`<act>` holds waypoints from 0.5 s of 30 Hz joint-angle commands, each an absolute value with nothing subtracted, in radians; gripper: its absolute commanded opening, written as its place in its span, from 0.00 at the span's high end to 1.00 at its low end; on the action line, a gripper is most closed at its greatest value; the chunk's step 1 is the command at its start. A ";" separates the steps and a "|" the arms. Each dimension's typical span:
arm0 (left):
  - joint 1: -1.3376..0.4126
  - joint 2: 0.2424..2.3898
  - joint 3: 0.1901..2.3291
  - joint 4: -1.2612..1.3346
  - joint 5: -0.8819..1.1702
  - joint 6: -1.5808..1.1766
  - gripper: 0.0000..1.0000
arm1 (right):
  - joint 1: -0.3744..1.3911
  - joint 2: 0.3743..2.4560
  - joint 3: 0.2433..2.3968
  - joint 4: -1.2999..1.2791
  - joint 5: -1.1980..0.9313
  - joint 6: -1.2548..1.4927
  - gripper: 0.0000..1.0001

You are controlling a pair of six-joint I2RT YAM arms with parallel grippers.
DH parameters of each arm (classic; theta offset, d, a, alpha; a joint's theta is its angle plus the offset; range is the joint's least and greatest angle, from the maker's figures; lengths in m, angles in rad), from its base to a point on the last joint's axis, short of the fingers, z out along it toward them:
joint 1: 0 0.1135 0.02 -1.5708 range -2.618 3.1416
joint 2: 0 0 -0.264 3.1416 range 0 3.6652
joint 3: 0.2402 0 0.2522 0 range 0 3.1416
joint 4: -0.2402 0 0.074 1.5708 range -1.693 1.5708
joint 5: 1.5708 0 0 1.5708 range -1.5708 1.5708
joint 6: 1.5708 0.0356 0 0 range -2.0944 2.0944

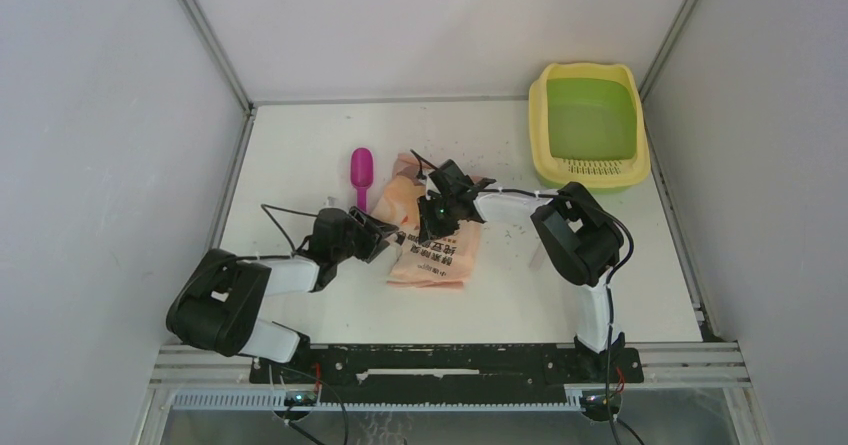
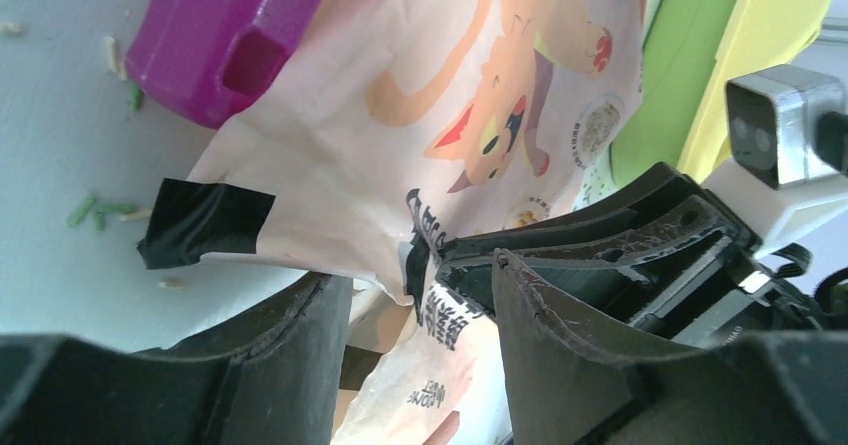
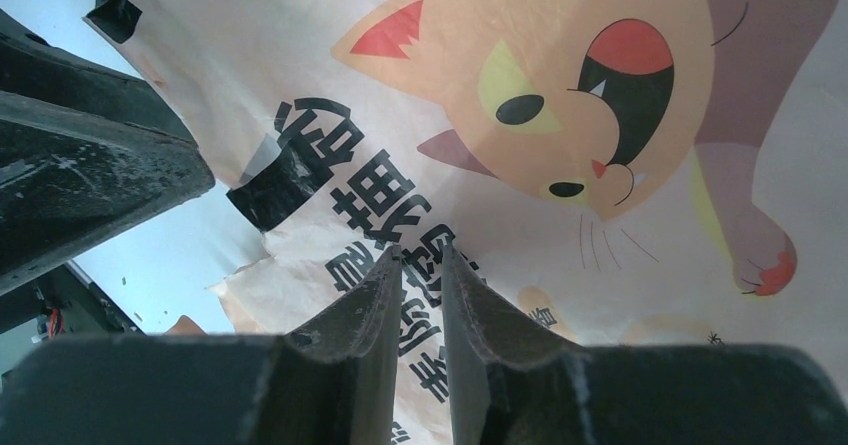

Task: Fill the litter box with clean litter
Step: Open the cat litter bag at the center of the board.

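Litter lies as loose granules on the white tabletop, scattered around the peach-pink printed bag and out toward the right edge. The litter box sits in the far right corner, well apart from both arms, its slotted step facing the near edge. The bag lies at the middle of the tabletop. Its middle, near the left edge, is bunched and raised where the right gripper has its jaws clenched on a fold of the printed paper. The left gripper comes in from the left edge; its jaws are released and stand apart, with the bag's torn edge and one right-hand finger hanging in the gap. A strip of black tape sticks to that edge. The magenta scoop lies just beside the bag, on its far left side.
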State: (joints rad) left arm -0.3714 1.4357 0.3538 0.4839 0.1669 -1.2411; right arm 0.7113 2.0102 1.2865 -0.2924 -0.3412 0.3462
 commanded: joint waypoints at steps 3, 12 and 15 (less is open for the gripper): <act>-0.378 1.381 0.392 0.506 0.171 -1.274 0.42 | 0.710 2.026 1.248 -0.298 -0.317 0.348 0.71; -0.378 1.467 0.451 0.525 0.155 -1.269 0.42 | 0.710 2.024 1.240 -0.295 -0.320 0.351 0.71; -0.382 1.492 0.460 0.526 0.139 -1.267 0.43 | 0.709 2.016 1.233 -0.295 -0.317 0.353 0.71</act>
